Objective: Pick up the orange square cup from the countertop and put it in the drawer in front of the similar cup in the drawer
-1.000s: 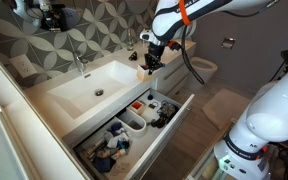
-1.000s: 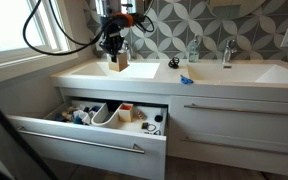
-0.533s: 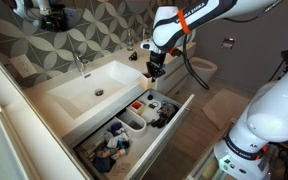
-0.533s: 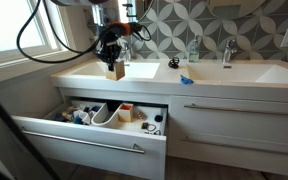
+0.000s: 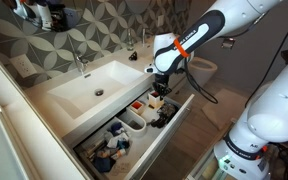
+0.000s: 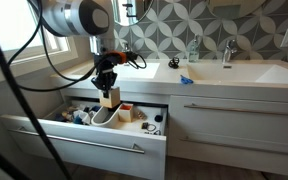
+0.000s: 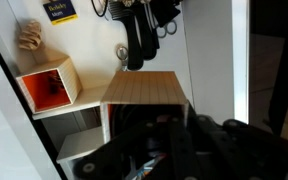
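Hovering above the open drawer with the gripper clamped on the orange square cup, so up in the air, off the countertop and over the drawer's right half in that exterior view. Looking plain tan on the outside from the wrist view, smack in the middle of the shot. Spotting the similar cup down in the drawer just to the left of it there, orange inside showing. Can't tell whether the held one lines up in front of the twin. Also seeing white bins and a dark and blue jumble of toiletries in the drawer
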